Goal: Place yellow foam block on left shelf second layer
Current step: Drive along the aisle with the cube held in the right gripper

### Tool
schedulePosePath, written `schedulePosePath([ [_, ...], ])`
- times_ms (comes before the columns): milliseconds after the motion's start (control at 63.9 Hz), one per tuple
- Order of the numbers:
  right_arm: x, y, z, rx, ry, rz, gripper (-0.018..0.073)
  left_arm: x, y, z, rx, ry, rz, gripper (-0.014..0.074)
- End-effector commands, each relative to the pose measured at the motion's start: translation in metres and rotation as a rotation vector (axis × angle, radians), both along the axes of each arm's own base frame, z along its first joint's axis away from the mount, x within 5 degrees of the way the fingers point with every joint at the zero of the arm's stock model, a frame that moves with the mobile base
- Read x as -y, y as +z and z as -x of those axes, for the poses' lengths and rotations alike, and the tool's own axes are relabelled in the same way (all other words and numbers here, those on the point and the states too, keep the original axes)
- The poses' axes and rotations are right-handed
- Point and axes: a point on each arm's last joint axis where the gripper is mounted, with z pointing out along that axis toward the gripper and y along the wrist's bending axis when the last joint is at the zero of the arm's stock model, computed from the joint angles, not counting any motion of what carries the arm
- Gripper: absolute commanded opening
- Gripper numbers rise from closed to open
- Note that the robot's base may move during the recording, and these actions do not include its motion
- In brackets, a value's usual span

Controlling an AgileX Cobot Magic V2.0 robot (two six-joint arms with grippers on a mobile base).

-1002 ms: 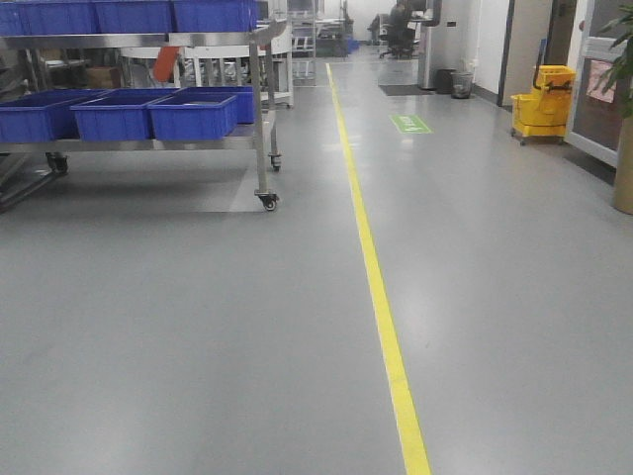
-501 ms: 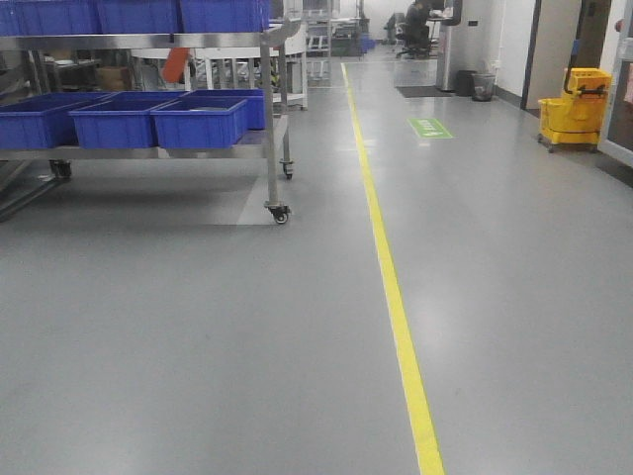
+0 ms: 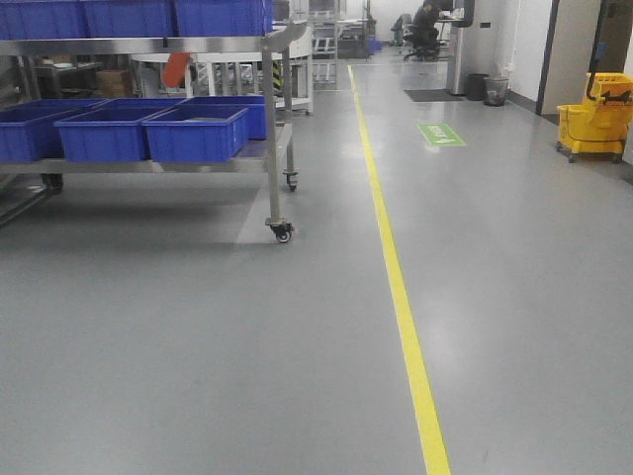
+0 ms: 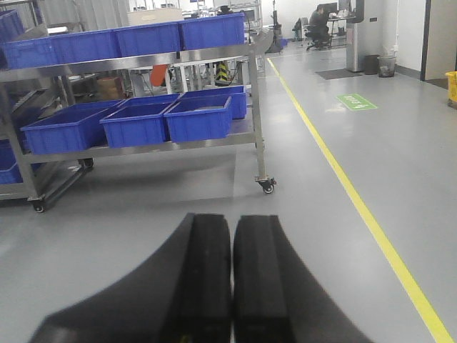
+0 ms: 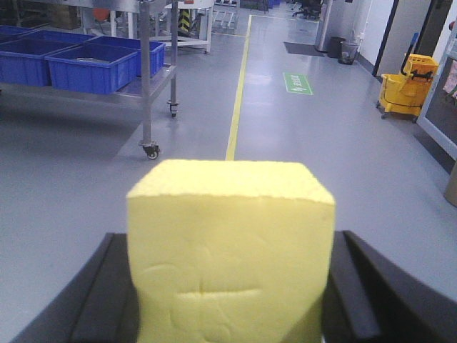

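Note:
In the right wrist view my right gripper (image 5: 230,286) is shut on the yellow foam block (image 5: 230,250), which fills the space between both black fingers and is squeezed at its sides. In the left wrist view my left gripper (image 4: 232,236) is shut and empty, its two black fingers pressed together, held above the grey floor. The wheeled steel shelf (image 3: 272,129) stands at the left of the front view, with blue bins (image 3: 193,134) on its lower layer and more on the layer above. It also shows in the left wrist view (image 4: 253,107) and the right wrist view (image 5: 145,86). Neither gripper shows in the front view.
A yellow floor line (image 3: 396,287) runs up the aisle to the right of the shelf. A yellow mop bucket (image 3: 596,119) stands at the far right wall. A green floor sign (image 3: 441,134), a bin and a seated person lie far ahead. A shelf caster (image 3: 283,234) sits near the line.
The front view has shifted: the shelf, the yellow line and the mop bucket have slid rightward and a little down in the picture, and the shelf looks slightly closer.

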Motion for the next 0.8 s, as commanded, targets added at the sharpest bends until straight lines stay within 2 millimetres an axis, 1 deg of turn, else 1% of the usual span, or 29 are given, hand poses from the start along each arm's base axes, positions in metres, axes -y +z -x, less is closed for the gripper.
schedulePosePath([
  [0, -0.0006, 0.0172, -0.0001, 0.115, 0.006, 0.013, 0.0467, 0.0011, 0.0006, 0.001, 0.078, -0.014, 0.013, 0.0137],
  [783, -0.0006, 0.017, -0.0003, 0.113, 0.006, 0.013, 0.0467, 0.0011, 0.0006, 0.001, 0.078, -0.014, 0.013, 0.0137],
])
